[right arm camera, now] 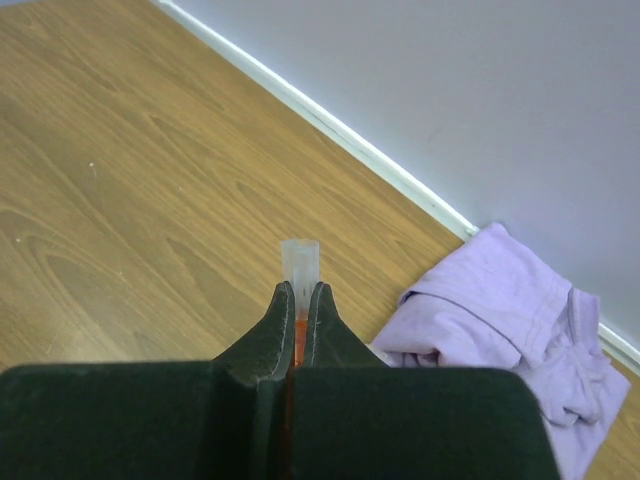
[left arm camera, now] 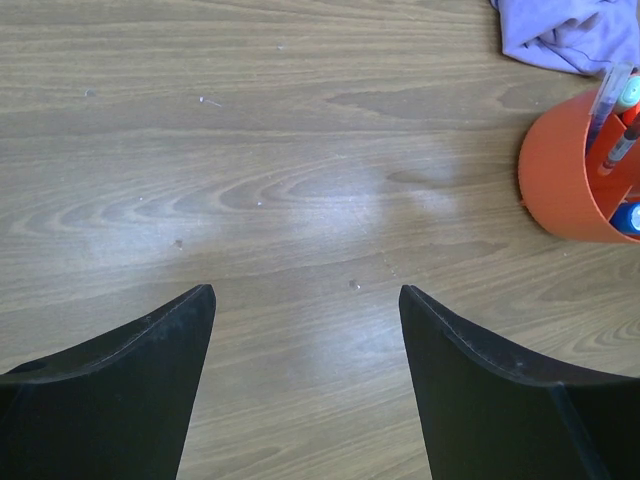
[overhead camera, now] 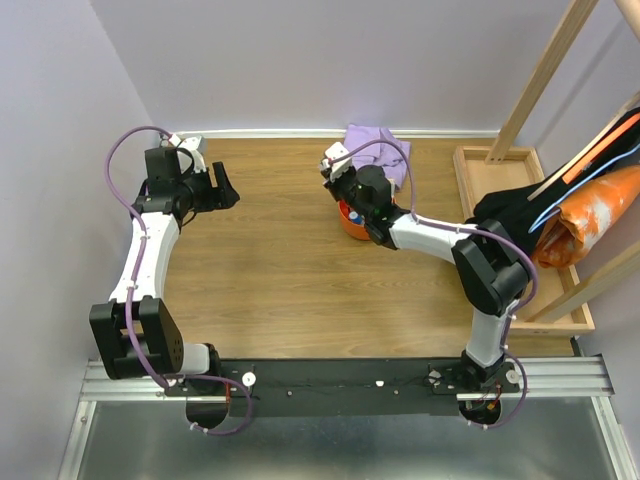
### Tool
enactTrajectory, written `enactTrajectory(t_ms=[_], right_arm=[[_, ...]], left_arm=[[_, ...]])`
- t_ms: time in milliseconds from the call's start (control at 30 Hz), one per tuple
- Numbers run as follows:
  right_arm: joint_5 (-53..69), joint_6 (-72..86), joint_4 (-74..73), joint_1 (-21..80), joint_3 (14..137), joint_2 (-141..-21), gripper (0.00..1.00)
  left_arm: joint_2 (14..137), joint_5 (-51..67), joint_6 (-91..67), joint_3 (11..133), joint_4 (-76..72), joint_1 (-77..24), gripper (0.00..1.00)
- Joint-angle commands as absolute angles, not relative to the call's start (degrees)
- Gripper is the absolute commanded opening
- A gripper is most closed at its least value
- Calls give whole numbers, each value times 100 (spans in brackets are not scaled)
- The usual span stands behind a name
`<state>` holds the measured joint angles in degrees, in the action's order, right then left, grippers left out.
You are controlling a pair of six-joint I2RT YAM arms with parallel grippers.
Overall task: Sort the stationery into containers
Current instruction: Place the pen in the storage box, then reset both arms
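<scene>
The round orange cup stands right of the table's middle, near the back. In the left wrist view the cup holds several upright pens. My right gripper is shut on a thin pen with a clear cap and a red-orange body; the cap pokes out past the fingertips. Seen from above, the right gripper hangs over the cup. My left gripper is open over bare wood with nothing between its fingers, and in the top view the left gripper is far left of the cup.
A crumpled lilac cloth lies behind the cup by the back wall. A shallow wooden tray at the right holds a black and orange bundle. Slanted wooden posts rise over it.
</scene>
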<state>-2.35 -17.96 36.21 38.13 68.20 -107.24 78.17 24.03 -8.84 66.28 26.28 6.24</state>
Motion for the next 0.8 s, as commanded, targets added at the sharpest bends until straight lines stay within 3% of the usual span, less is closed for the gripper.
enactTrajectory(t_ms=[0,133,233,400,533,600,700,733,767], right_arm=[[-246,-1740,3701,3797,6724,-10890,4],[-377,-1723,3402,3788,6732,-10767,43],[-396,-1723,3138,3788,6732,-10566,59],[-264,-1556,2647,3797,6846,-10100,62],[-45,-1240,2049,3797,7066,-9634,70],[193,-1195,1437,3806,7250,-9388,83],[27,-985,697,3806,7418,-9098,93],[-400,-889,242,3806,7453,-9027,93],[-596,-844,37,3814,7471,-8957,94]], left_arm=[[7893,2408,-703,6855,2777,598,82],[7901,2487,-686,6856,2777,598,81],[7875,2496,-694,6829,2742,598,81],[7691,2522,-782,6715,2558,598,82],[7436,2514,-905,6391,2330,598,82],[7252,2496,-984,6258,2241,589,83],[6997,2479,-993,5977,2215,589,84],[6935,2487,-958,5855,2215,589,99],[6813,2505,-923,5793,2232,589,99]])
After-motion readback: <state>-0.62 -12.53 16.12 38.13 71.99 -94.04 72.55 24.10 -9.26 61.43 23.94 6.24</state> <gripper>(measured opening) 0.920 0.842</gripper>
